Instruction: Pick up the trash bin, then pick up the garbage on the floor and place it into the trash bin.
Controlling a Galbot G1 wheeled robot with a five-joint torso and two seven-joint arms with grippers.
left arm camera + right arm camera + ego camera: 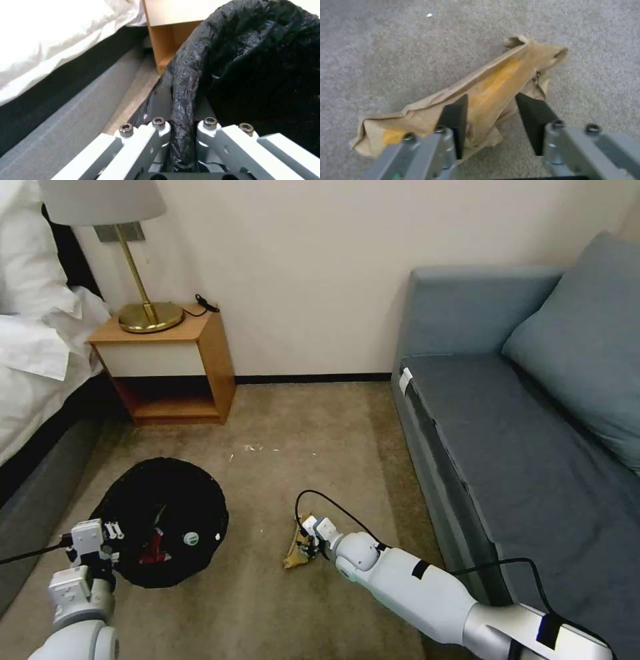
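- Head view: the trash bin [163, 520], lined with a black bag, stands on the carpet [267, 593] near the bed [33, 347] and in front of the nightstand [163, 367]. The left gripper [107, 543] sits at the bin's left rim. A red wrapper [153, 550] and a white bottle cap [190, 539] lie inside. The right gripper [308, 533] reaches down to the tan wrapper [297, 550] on the carpet, beside the sofa [520, 447].
- Left wrist view: the fingers [146, 140] of the left gripper [181, 130] are clamped on the bin's rim [181, 100], one outside the bag, one inside; the crinkled black plastic is pinched between them.
- Right wrist view: the right gripper [491, 120] has its two black pads [533, 117] spread either side of the crumpled tan wrapper [480, 92]. The wrapper's middle fold lies between them; the pads appear just short of gripping it. The wrapper rests on the carpet [386, 50].
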